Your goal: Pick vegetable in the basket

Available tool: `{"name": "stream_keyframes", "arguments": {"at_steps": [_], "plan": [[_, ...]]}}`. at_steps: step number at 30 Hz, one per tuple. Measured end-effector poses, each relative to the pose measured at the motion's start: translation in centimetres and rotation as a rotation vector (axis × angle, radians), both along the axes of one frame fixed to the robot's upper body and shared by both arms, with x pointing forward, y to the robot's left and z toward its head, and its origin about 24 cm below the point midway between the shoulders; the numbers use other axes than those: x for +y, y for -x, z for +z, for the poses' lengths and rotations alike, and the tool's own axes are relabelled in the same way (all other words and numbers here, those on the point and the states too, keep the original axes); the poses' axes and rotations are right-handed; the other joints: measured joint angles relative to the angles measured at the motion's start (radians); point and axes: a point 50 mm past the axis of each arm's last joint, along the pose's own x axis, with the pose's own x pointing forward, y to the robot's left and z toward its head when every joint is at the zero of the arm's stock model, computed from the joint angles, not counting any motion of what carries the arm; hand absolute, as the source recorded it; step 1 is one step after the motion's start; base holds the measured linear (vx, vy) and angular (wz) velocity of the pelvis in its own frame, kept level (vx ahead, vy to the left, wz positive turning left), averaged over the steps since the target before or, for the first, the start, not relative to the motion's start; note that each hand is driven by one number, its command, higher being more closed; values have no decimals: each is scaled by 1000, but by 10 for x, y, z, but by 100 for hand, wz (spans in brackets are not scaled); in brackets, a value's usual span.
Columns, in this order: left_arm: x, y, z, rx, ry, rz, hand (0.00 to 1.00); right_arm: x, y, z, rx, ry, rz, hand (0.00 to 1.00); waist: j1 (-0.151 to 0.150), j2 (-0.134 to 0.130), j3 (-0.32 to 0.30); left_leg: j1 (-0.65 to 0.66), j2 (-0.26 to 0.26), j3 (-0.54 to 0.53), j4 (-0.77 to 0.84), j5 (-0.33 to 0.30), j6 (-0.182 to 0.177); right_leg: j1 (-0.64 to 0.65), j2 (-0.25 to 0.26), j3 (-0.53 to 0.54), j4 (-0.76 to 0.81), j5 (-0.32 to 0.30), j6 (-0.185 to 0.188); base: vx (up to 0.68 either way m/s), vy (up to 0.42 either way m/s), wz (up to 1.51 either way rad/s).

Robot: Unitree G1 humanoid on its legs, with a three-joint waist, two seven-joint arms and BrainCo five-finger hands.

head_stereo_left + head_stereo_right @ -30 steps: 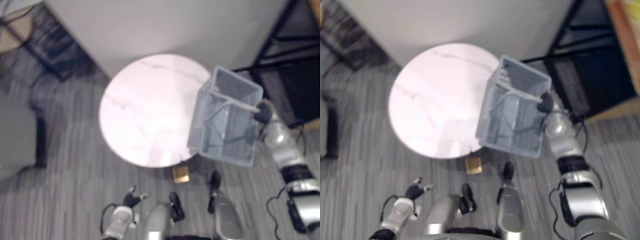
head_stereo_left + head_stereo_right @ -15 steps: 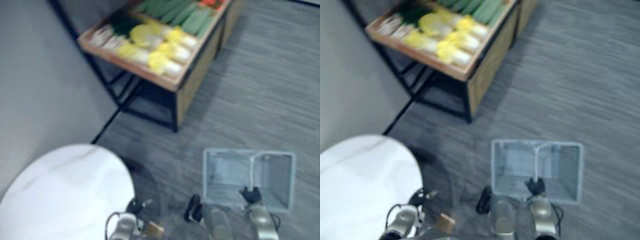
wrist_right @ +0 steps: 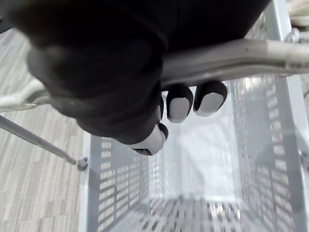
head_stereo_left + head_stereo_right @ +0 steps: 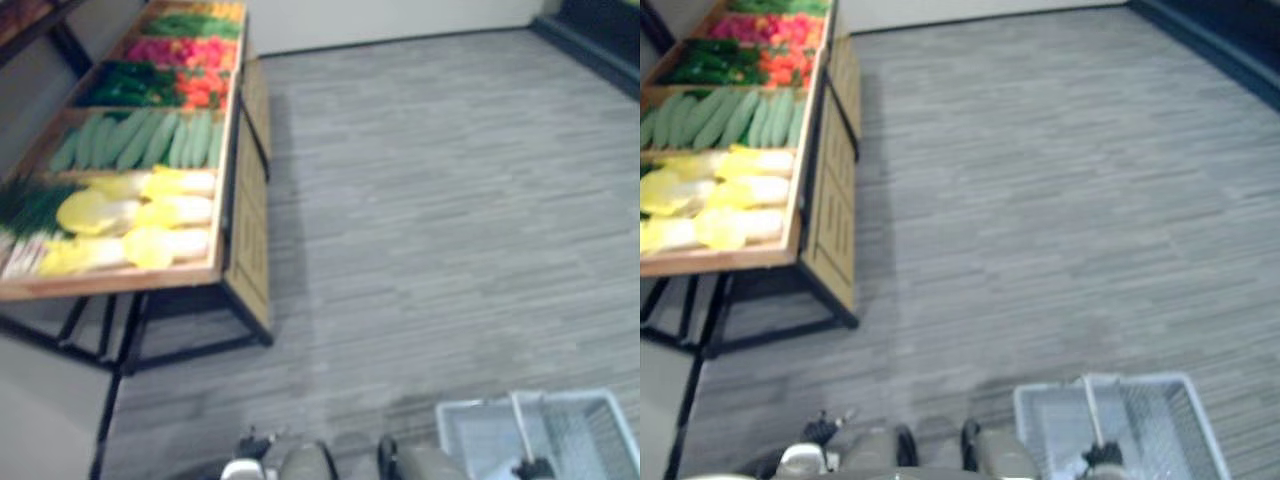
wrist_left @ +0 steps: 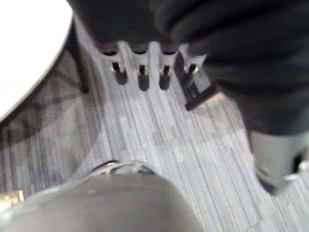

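Observation:
My right hand is shut on the handle of a light grey plastic basket, which hangs low at my right side above the floor; its inside holds nothing. A wooden stand at the left carries vegetables in rows: yellow cabbages, green cucumbers, dark leafy greens and red peppers. The stand is well away from the basket. My left hand hangs by my side with straight fingers and holds nothing.
Grey striped carpet stretches wide between me and the far wall. The stand rests on black metal legs. A white round table edge is close to my left hand.
The camera has swung round from the round table to the vegetable stand, so the whole picture has shifted. The basket stays in my right hand throughout.

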Motion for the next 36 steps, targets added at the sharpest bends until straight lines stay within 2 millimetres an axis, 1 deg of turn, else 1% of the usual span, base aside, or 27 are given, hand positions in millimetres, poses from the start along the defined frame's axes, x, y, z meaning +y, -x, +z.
{"name": "stream_keyframes", "arguments": {"at_steps": [1, 2, 3, 4, 6, 8, 9, 10, 11, 12, 14, 15, 16, 17, 19, 20, 21, 24, 25, 26, 27, 28, 29, 31, 33, 34, 36], "plan": [[2, 2, 0, 15, -7, -4, 0, 0, 0, 0, -1, -10, -4, 100, -3, -29, 3, 38, -26, 4, -48, 7, 3, -70, -54, -27, 168, 11, 18, 244, 97, 17], [2, 2, 0, 19, -8, -2, 0, 2, -1, -1, -2, -15, -5, 100, -4, -24, 0, 57, -28, 5, -68, 17, 11, -104, -77, -36, 250, 21, 26, 291, 99, 27], [3, 6, -1, 31, -8, 2, 0, 5, -2, -3, 0, -28, -14, 100, -19, -18, 3, 87, -28, -7, -92, 25, 10, -132, -105, -61, 286, -18, -31, 246, 73, 39], [2, 6, -1, 32, -10, -1, 0, 8, -1, -5, 6, -38, -25, 100, -21, -17, 1, 105, -23, -24, -113, 35, -6, -143, -111, -65, 226, -27, -48, 249, 52, 48], [2, -3, 1, 14, -19, -20, 0, 9, 4, -7, 23, -51, -40, 100, -24, -16, 2, 117, -10, -60, -145, 42, -18, -148, -109, -50, 61, -8, -37, 279, -50, 58], [2, -10, 3, -7, -18, -27, 0, 10, 4, -9, 26, -59, -52, 100, -32, -17, 2, 124, 1, -100, -178, 53, -43, -147, -107, -7, -128, 77, -35, 335, -154, 69], [5, -11, 4, -13, -25, -30, 0, 9, 3, -9, 26, -65, -69, 100, -43, -24, -1, 136, 4, -124, -196, 52, -69, -133, -108, 15, -202, 197, -31, 422, -297, 51], [2, -10, 3, -8, -11, -31, 0, 7, -1, -10, 22, -66, -78, 100, -45, -14, -2, 158, 27, -133, -222, 48, -94, -118, -84, 4, -195, 245, -59, 420, -307, 36], [-1, -10, 2, -10, 3, -31, 0, 6, -3, -9, 19, -64, -82, 100, -43, 3, -7, 172, 42, -130, -236, 52, -102, -121, -70, 1, -181, 222, -66, 416, -301, 14], [-4, -9, 2, -18, 19, -22, 0, 2, -6, -8, 0, -65, -94, 100, -41, 34, -4, 182, 66, -129, -235, 48, -121, -125, -46, -13, -146, 168, -78, 317, -213, 4], [1, -5, 2, -24, 26, 22, 0, 7, -10, -10, 0, -88, -92, 100, -40, 36, -1, 122, 101, -130, -61, 45, -127, -97, -35, -24, -134, 123, -96, 313, -246, 8], [3, 0, 1, -24, 36, 65, 0, 8, -7, -11, 6, -101, -89, 100, -34, 37, 9, 52, 141, -135, 166, 53, -123, -38, -22, -31, -152, 103, -103, 342, -235, 11], [0, 7, -1, -19, 52, 99, 0, 8, -7, -10, 9, -100, -70, 100, -16, 51, 31, -20, 199, -136, 409, 69, -107, 40, 1, -36, -170, 77, -119, 353, -196, 8], [-4, 13, -3, -10, 62, 108, 0, 6, -6, -10, 14, -92, -58, 100, -9, 60, 36, -69, 218, -141, 557, 56, -100, 88, 10, -36, -173, 58, -126, 346, -105, 2], [-9, 21, -5, 5, 77, 121, 0, 1, -12, -7, 6, -76, -41, 100, 5, 56, 35, -164, 183, -140, 671, 25, -102, 150, 2, -37, -194, 28, -125, 343, -45, 0], [-10, 21, -5, -4, 87, 139, 0, 1, -18, -7, -8, -79, -37, 100, 25, 56, 36, -224, 156, -113, 640, 7, -106, 174, -2, -37, -222, 32, -119, 343, -7, -9], [-11, 22, -5, -3, 89, 140, 0, 1, -23, -6, -18, -77, -37, 100, 36, 54, 36, -242, 144, -80, 600, 1, -99, 183, -6, -37, -232, 36, -112, 433, 28, -12], [-10, 21, -5, -7, 88, 142, 0, -5, -44, 0, -68, -63, -27, 100, 46, 33, 42, -257, 80, 188, 261, 33, -47, 253, -46, -93, -300, 25, -78, 409, 77, 26], [-10, 19, -5, -10, 90, 138, 0, -8, -50, 3, -83, -52, -22, 100, 39, 35, 41, -243, 61, 322, 133, 68, -3, 282, -52, -123, -315, 13, -57, 489, 140, 61], [-13, 22, -6, 0, 95, 129, 0, -14, -52, 5, -88, -38, -17, 100, 40, 49, 35, -231, 48, 411, 58, 107, 44, 294, -46, -142, -291, -3, -35, 506, 167, 60], [-13, 23, -6, 5, 97, 126, 0, -15, -53, 6, -88, -33, -15, 100, 42, 52, 32, -225, 42, 419, 46, 96, 122, 293, -48, -147, -255, -22, -27, 421, 164, 45], [-11, 22, -6, 6, 97, 133, 0, -12, -55, 5, -88, -42, -7, 100, 49, 28, 28, -212, 17, 414, 60, 69, 188, 286, -83, -148, -167, -65, -2, 422, 168, 41], [-4, 24, -5, 13, 81, 130, 0, -10, -57, 5, -93, -46, 1, 100, 50, 1, 16, -207, -18, 399, 60, 40, 184, 249, -126, -149, -51, -77, 13, 545, 219, 74], [1, 23, -4, 13, 65, 116, 0, -11, -63, 7, -113, -41, -3, 100, 35, -27, 16, -145, -81, 312, 62, -9, 195, 123, -212, -107, 386, 11, 117, 677, 221, 117], [-1, 20, -3, 9, 64, 93, 0, -10, -65, 7, -115, -41, 1, 100, 34, -24, 18, -68, -96, 242, 47, -20, 196, 39, -226, -83, 633, 13, 122, 595, 70, 118], [-3, 21, -4, 14, 67, 79, 0, -11, -67, 9, -123, -35, 7, 100, 35, -7, 22, -2, -98, 195, 11, -18, 193, 7, -225, -97, 700, 4, 103, 602, 22, 112], [-5, 18, -3, 2, 70, 76, 0, -14, -71, 13, -146, -15, 32, 100, 34, 11, 18, 71, -102, 124, -55, -4, 169, -51, -228, -112, 678, -18, 63, 402, -59, 118]]}}
